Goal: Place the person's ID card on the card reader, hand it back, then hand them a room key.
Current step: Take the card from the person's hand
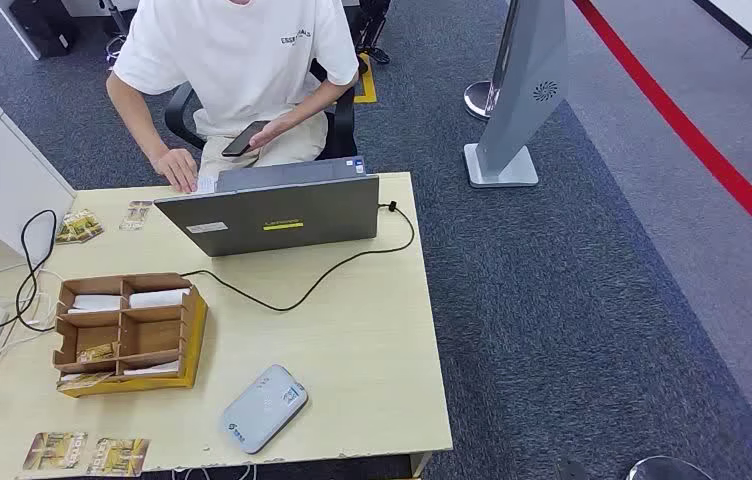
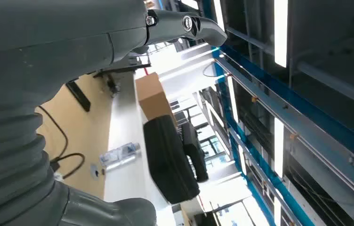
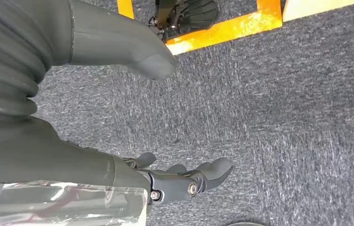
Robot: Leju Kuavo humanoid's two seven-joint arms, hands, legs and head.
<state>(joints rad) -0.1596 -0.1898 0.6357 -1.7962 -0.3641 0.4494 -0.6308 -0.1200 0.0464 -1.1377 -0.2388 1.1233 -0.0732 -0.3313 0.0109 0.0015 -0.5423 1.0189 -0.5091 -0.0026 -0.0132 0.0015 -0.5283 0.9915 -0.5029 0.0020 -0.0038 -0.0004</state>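
Left hand [image 2: 118, 42], right hand [image 3: 132, 117]: released | rounded grey card reader [image 1: 264, 408] on pale wood table [image 1: 372, 340]

A card reader [image 1: 263, 408] lies at the table's [image 1: 372, 330] lower centre, a divided box [image 1: 128, 334] to its left, a laptop [image 1: 274, 208] above both.

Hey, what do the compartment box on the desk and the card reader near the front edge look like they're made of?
Compartment box: likely cardboard, matte brown, with thin folded dividers and a yellowish outer wall. Card reader: probably plastic, smooth light grey shell with rounded corners and a faint sheen. Both sit on the table, apparently pale wood-grain laminate.
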